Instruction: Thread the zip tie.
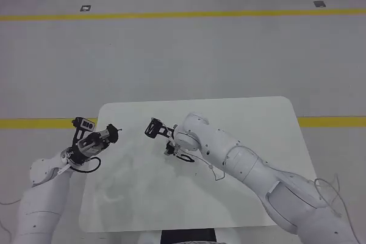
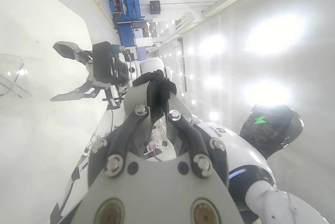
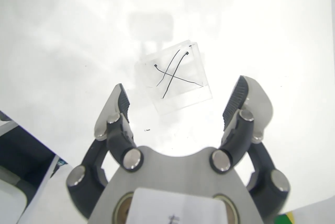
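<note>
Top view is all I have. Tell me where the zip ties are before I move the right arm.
Observer: Three black zip ties lie crossed in a clear box on the table.
Operator: Give me the right gripper's position relative to that box.
Observer: The right gripper hangs above the box, open and empty, pointing down at the ties.
Operator: Now report the left one.
Observer: The left gripper is shut and held off to the side of the box. Something dark sits at its tips, and I can't tell what it is.
</note>
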You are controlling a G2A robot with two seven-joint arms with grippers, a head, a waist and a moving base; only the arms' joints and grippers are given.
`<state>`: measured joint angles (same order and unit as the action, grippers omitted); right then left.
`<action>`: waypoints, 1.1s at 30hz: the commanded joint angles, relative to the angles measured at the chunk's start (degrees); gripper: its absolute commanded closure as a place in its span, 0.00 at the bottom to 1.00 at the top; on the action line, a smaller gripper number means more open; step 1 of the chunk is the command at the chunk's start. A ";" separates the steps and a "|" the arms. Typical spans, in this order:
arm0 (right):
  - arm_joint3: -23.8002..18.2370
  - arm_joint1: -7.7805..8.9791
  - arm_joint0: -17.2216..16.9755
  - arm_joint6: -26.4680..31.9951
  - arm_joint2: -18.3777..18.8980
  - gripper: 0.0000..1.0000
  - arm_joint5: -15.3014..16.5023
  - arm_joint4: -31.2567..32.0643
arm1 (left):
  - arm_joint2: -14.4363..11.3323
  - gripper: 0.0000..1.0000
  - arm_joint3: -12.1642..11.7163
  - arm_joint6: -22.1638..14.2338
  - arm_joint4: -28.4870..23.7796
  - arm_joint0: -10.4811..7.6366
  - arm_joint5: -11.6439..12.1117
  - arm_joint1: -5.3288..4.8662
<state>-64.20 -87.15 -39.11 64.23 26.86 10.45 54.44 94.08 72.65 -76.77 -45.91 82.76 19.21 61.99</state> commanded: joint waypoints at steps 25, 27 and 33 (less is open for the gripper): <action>2.56 -2.22 -0.77 0.97 0.95 0.60 -3.70 -2.61 | 0.00 1.00 0.00 0.00 0.00 0.00 0.00 0.00; 3.09 -2.51 -0.56 1.27 0.86 0.63 -3.48 -2.71 | 0.00 1.00 0.00 0.00 0.00 0.00 0.00 0.00; 5.84 -3.61 0.08 1.24 0.34 0.70 -2.93 -2.89 | 0.00 1.00 0.00 0.00 0.00 0.00 0.00 0.00</action>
<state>-58.86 -90.57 -39.15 65.62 27.25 7.45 51.61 94.08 72.65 -76.77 -45.91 82.76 19.21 61.99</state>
